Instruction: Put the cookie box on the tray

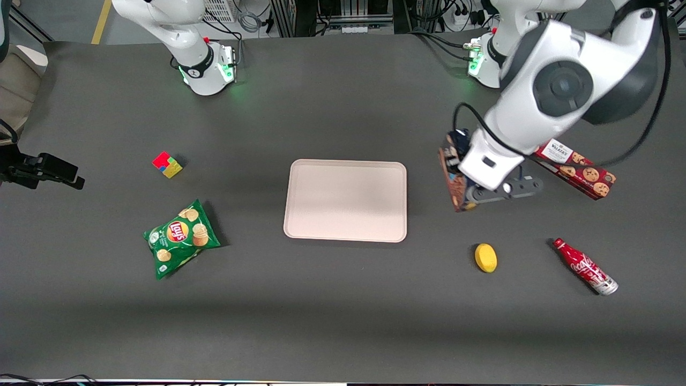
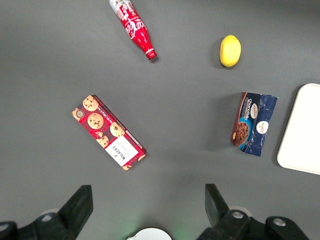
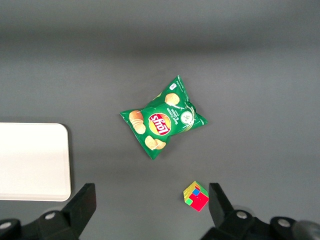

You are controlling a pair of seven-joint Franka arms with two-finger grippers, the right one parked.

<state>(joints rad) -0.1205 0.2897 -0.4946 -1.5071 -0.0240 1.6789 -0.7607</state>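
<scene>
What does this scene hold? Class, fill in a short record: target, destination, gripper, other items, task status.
target: cookie box, lying on the table beside the tray, not on it
destination: tray, nothing on it
gripper: gripper open, holding nothing, high above the table between the cookie box and the red box
other items: red box, bottle, lemon toward the working arm's end; chip bag, puzzle cube toward the parked arm's end
task status: box not yet grasped

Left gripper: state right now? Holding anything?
Left gripper: open, holding nothing, hanging above the table between the cookie box and the red cookie box, touching neither.
</scene>
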